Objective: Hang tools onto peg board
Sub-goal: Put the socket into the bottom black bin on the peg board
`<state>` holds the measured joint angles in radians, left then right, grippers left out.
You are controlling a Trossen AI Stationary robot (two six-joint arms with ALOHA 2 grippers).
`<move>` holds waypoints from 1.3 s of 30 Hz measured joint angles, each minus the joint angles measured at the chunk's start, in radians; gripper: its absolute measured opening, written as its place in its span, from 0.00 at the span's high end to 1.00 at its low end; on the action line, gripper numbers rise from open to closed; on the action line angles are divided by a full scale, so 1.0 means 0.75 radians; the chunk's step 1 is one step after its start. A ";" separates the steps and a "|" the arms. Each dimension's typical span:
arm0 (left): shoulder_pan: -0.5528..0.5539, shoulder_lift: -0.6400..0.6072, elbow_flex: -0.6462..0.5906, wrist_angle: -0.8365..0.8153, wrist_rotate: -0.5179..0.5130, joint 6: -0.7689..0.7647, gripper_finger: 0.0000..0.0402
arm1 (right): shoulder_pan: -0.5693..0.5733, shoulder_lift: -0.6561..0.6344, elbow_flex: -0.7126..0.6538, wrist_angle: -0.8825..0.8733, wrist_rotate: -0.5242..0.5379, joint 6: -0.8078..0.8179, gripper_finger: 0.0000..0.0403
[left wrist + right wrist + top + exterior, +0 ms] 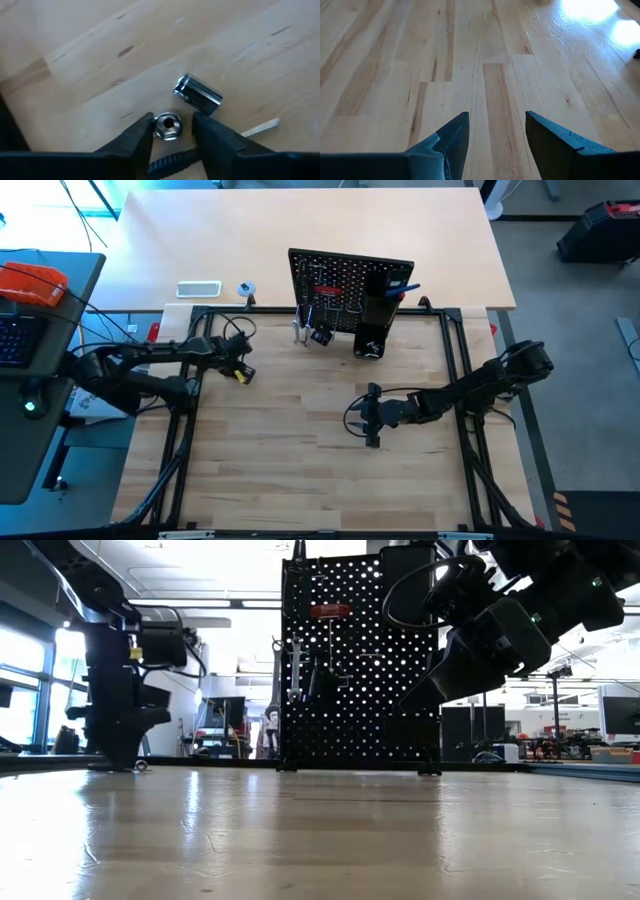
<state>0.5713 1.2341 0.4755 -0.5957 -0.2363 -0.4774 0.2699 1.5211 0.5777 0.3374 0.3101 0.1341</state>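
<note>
The peg board (345,280) stands upright at the table's far middle. On it hang a red-handled screwdriver (330,611) and a silver wrench (293,670); a blue pen-like object lies in the top of the box holder (375,310). My left gripper (171,124) is at the far left (240,370), pointing steeply down and open. Its fingers stand on either side of a small silver socket (167,126) that stands on end on the wood. A second silver socket (197,94) lies on its side just beyond. My right gripper (497,122) waits open over bare wood at mid-table (368,418). My left gripper comes at the socket from above, one finger on each side of it. One fingertip (146,125) stands right at the socket's rim (157,128); whether it touches I cannot tell. A gap shows between the socket and the other finger (200,125).
A pale sliver (260,129) lies on the wood near the sockets. A white box (198,288) and a tape roll (246,289) sit behind the black frame rail (250,311). An orange object (35,283) rests on the side desk at the left.
</note>
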 joint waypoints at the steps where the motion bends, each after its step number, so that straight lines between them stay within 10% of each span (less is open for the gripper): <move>1: 0.000 0.009 0.001 0.009 0.004 0.009 0.69 | 0.000 0.000 0.000 0.000 0.000 -0.001 0.53; 8: 0.000 0.026 0.003 0.041 0.021 0.077 0.86 | 0.000 0.000 0.000 0.000 0.000 -0.001 0.53; 25: -0.095 0.031 0.213 -0.193 0.059 0.095 0.86 | 0.000 0.000 0.001 0.006 0.000 -0.004 0.53; 39: -0.331 -0.033 0.461 0.054 0.527 0.193 0.86 | 0.063 0.000 0.050 0.220 -0.051 -0.435 0.53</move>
<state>0.3232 1.2093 0.8212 -0.5549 0.1586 -0.3328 0.3168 1.5211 0.6151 0.5022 0.2722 -0.1923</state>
